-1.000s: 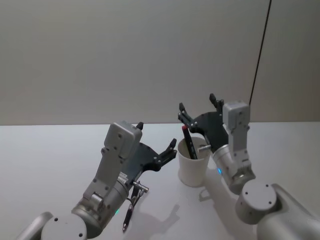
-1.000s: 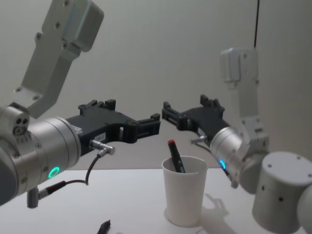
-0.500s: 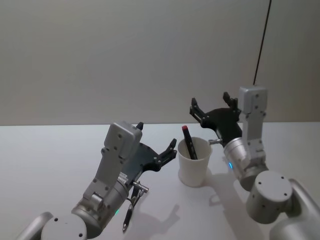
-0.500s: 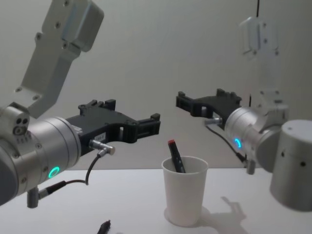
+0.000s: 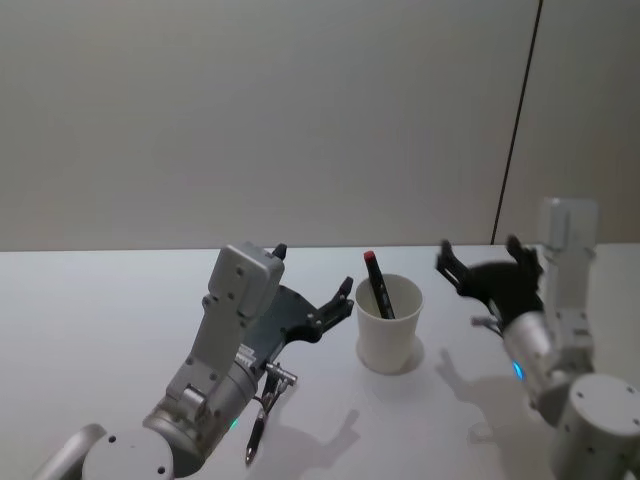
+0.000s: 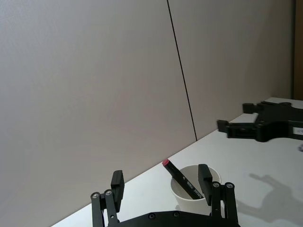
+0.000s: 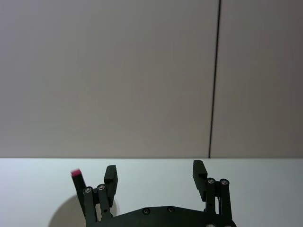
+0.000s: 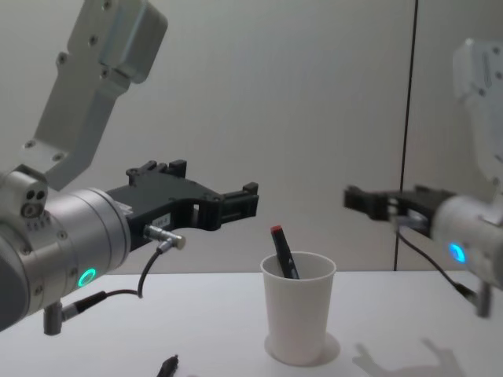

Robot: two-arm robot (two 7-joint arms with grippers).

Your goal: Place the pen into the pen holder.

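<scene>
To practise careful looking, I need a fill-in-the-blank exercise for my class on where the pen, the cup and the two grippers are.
1. The pen leans inside the pen holder, a ____ paper cup.
2. The pen's tip, above the rim, is ____.
3. The right gripper is apart from the pen holder, on its ____ side, and holds nothing.
4. The left gripper has its jaws ____.
Missing words: white; red; right; open.

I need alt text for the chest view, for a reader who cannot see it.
A black pen with a red cap leans inside a plain white paper cup on a white table. The open left gripper and open right gripper hang above, on either side of the cup.
</scene>
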